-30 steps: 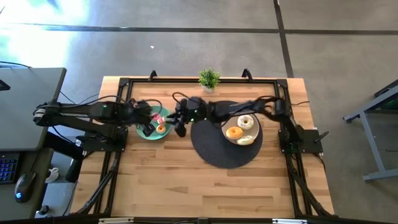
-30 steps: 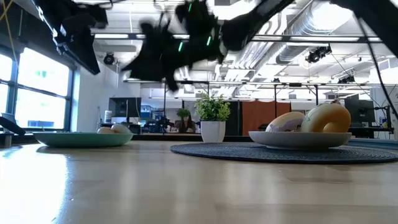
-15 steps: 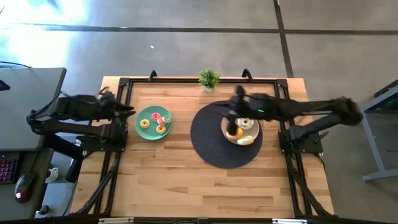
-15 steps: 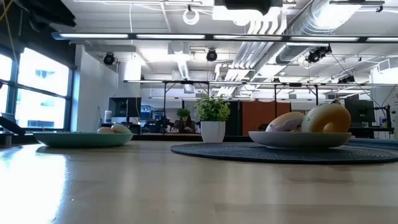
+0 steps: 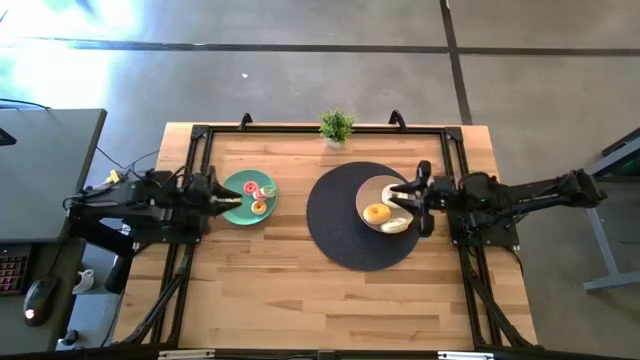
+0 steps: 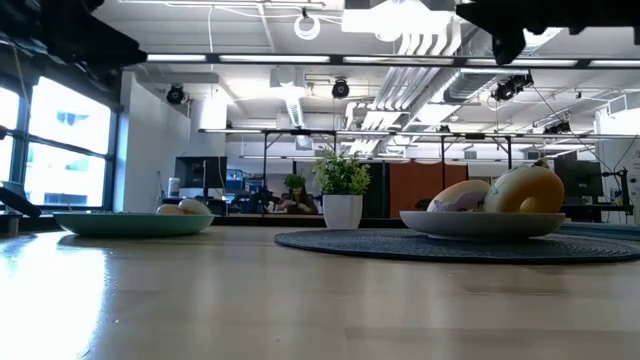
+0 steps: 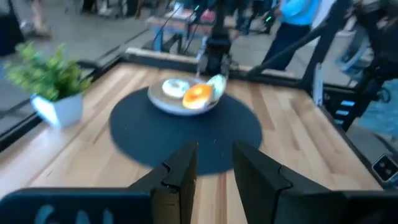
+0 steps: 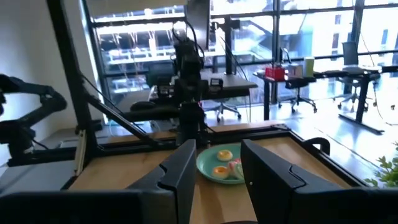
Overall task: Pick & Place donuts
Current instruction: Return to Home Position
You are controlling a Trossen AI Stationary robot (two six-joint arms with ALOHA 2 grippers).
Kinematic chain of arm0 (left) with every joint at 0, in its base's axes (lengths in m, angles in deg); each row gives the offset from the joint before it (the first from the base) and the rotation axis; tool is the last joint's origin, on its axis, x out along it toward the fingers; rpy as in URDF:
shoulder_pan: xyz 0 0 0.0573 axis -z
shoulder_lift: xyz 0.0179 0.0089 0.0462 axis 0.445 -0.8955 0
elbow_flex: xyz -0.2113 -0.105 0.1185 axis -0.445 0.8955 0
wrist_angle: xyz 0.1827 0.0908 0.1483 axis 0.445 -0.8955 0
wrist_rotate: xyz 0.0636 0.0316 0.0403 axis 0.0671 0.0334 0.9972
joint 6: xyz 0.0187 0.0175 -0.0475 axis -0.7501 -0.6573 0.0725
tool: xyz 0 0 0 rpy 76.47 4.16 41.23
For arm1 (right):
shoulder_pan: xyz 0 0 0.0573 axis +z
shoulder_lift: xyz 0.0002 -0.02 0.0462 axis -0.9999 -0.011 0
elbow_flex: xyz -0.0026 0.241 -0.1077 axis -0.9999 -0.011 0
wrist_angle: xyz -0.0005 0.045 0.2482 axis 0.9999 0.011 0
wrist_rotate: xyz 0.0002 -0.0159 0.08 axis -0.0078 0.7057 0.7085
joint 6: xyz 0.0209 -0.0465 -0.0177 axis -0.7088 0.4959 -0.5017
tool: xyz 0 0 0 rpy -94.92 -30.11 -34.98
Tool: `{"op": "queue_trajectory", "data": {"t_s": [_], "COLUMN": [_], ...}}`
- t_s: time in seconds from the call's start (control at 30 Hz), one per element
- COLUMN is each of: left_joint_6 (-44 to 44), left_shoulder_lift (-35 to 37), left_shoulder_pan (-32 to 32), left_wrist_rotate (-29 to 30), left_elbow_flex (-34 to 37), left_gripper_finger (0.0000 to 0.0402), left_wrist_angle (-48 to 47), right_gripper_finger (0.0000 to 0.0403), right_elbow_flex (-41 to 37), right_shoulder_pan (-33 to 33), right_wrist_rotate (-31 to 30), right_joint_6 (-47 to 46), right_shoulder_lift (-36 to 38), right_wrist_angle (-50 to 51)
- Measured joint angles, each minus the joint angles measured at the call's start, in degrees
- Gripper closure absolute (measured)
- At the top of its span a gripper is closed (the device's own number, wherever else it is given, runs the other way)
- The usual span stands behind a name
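Wooden table [image 5: 300,290], black-framed, on grey concrete floor [image 5: 300,70]; a hall with ceiling ducts and tall windows is seen behind. Several small donuts [image 8: 219,170], iced pink, yellow, orange and green, are held on one teal plate [image 5: 243,215] at table left. Three large donuts [image 5: 376,212], orange, white and pale green, are piled on one beige plate [image 5: 368,192], itself on one dark round mat [image 5: 340,240]. One plant [image 5: 336,127] is placed at the far edge. Left gripper [image 7: 214,146] is held high above the teal plate's outer rim, right gripper [image 8: 217,144] high above the beige plate; both have fingers spread and empty.
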Motion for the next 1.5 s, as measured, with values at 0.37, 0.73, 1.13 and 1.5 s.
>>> {"op": "queue_trajectory", "data": {"t_s": [0.37,0.73,1.13,1.5], "left_joint_6": [-1.27,-2.95,-4.71,-5.80], "left_shoulder_lift": [-0.11,2.01,1.99,2.01], "left_shoulder_pan": [0.00,0.00,0.00,0.00], "left_wrist_rotate": [-1.93,-5.22,-6.90,-9.36], "left_elbow_flex": [9.07,9.07,9.07,9.07], "left_gripper_finger": [0.0300,0.0300,0.0300,0.0300], "left_wrist_angle": [12.34,13.39,13.43,13.52], "right_gripper_finger": [0.0279,0.0279,0.0279,0.0279], "right_elbow_flex": [-10.60,-20.14,-20.53,-20.53], "right_shoulder_pan": [0.57,0.55,0.53,0.55], "right_wrist_rotate": [1.74,1.31,2.13,-0.84], "right_joint_6": [0.97,1.99,5.83,10.85], "right_shoulder_lift": [13.61,20.97,21.31,29.56], "right_wrist_angle": [-2.19,-9.54,-8.45,-6.72]}}
